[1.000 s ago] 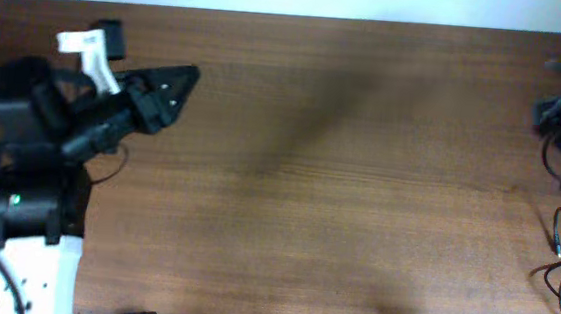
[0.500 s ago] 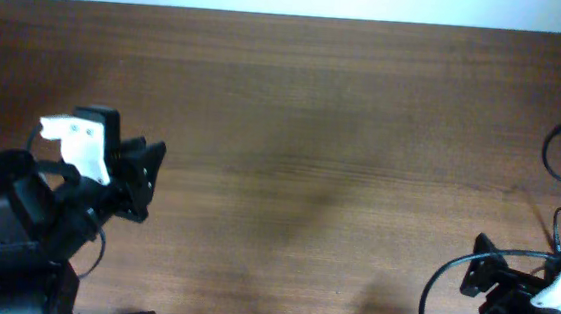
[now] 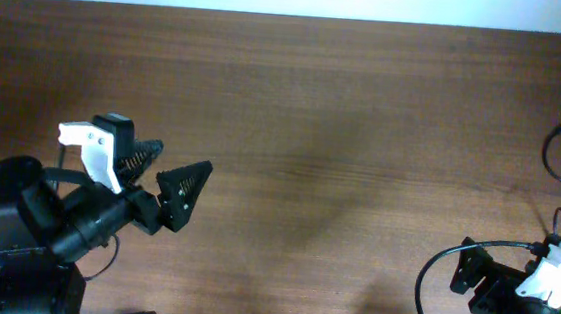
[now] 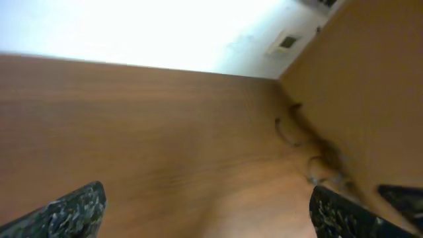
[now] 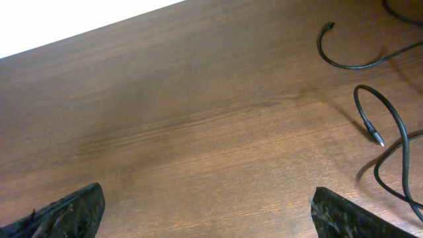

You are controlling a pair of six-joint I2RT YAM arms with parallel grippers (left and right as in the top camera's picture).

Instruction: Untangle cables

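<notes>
Thin black cables lie at the table's right edge. One curved cable [image 3: 559, 164] has a small plug at its end, and a second cable [image 3: 559, 227] lies below it. Both show in the right wrist view: the curved one [image 5: 344, 63] and a looping one [image 5: 391, 122] with a plug tip. My left gripper [image 3: 167, 176] is open and empty over the left part of the table; its view shows only blurred wood between the jaws [image 4: 208, 218]. My right gripper [image 3: 471, 280] is open and empty [image 5: 208, 215], left of and short of the cables.
The wooden table [image 3: 343, 132] runs to a pale wall at the back. A thicker black wire [image 3: 429, 279] fixed to the right arm loops at the front right. Blurred dark marks [image 4: 291, 129] show far off in the left wrist view.
The left arm has drawn back from the far left corner toward the front, its gripper now pointing right. The right arm has moved from the far right edge to the front right corner.
</notes>
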